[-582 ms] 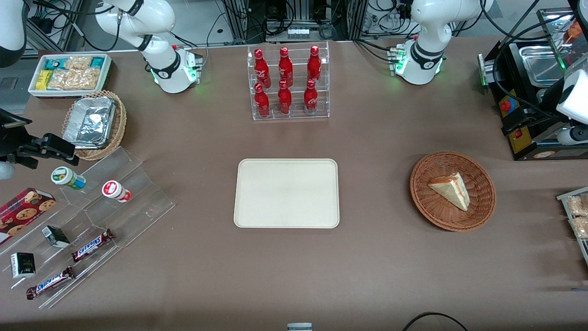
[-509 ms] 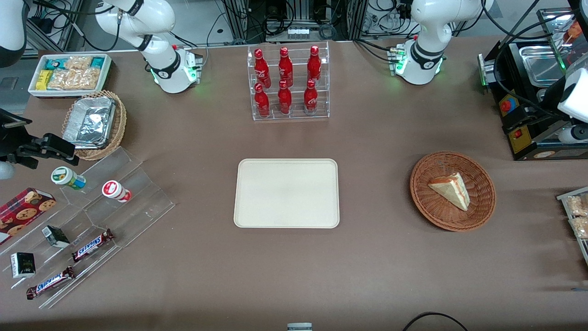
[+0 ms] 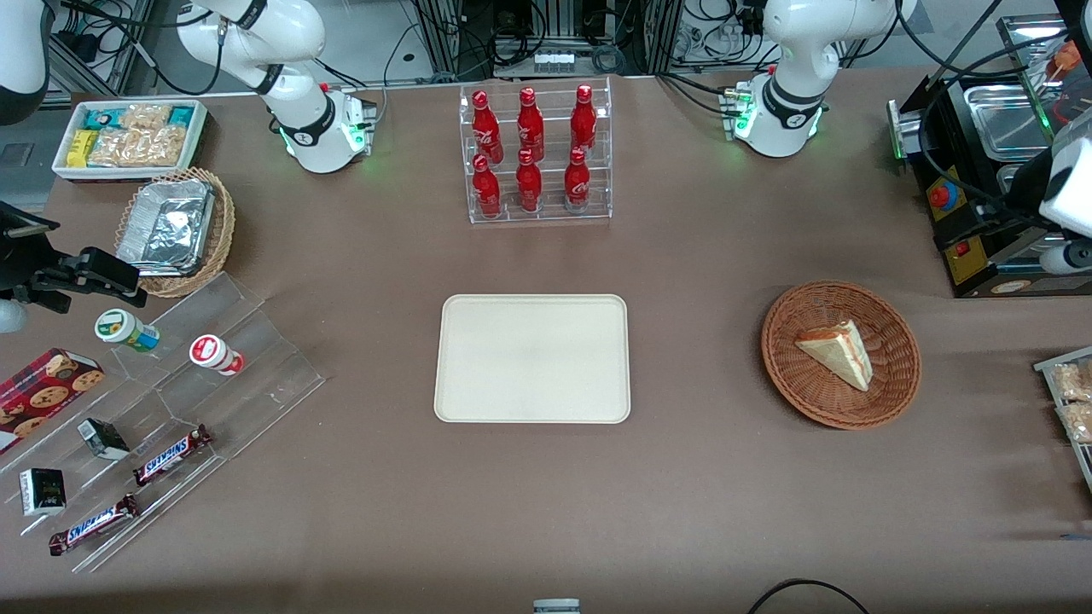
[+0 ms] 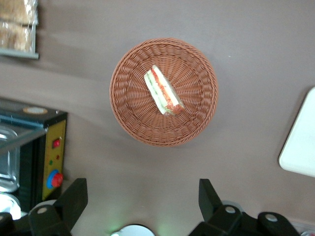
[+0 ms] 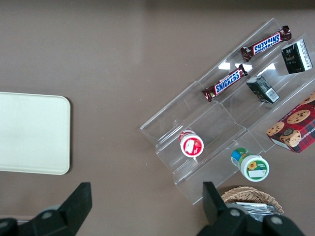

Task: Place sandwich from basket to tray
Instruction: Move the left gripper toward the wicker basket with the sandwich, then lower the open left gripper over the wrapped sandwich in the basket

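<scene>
The sandwich [image 3: 838,352] is seen lying on its side in the basket [image 3: 887,384], near the middle of the weave, with its red and green filling edge turned upward toward the wrist camera [image 4: 164,91]. The basket is set toward the working arm's end of the table, well apart from the tray [image 3: 532,358], which sits bare at the table's middle, presumably so that a clear drop area is offered. The gripper [image 4: 142,196] is held high above the table, over bare cloth just beside the basket [image 4: 128,118]; its fingers [image 4: 74,195] are spread wide and nothing is held between them. Only a little of the arm is caught at the front view's edge, so its height is only guessed. The grasp is judged not yet begun; a descent over the wedge is probably called for.
</scene>
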Motion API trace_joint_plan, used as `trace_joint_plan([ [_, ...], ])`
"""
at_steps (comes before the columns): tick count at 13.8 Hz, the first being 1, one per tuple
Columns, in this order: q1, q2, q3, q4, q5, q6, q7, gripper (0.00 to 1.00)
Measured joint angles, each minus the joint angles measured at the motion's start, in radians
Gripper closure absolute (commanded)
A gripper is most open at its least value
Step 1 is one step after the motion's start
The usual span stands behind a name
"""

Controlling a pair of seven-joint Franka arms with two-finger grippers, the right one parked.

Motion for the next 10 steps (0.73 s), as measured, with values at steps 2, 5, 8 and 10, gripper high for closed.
trace_joint_plan([
  [2, 0.0, 0.017, 0.0, -0.027, 0.0, 0.02, -0.125, 0.0],
  [5, 0.0, 0.028, 0.0, -0.126, 0.0, 0.144, -0.325, 0.0],
  [8, 0.0, 0.031, 0.0, -0.242, 0.0, 0.291, -0.436, 0.0],
  [10, 0.0, 0.031, 0.0, -0.329, 0.0, 0.399, -0.451, 0.0],
])
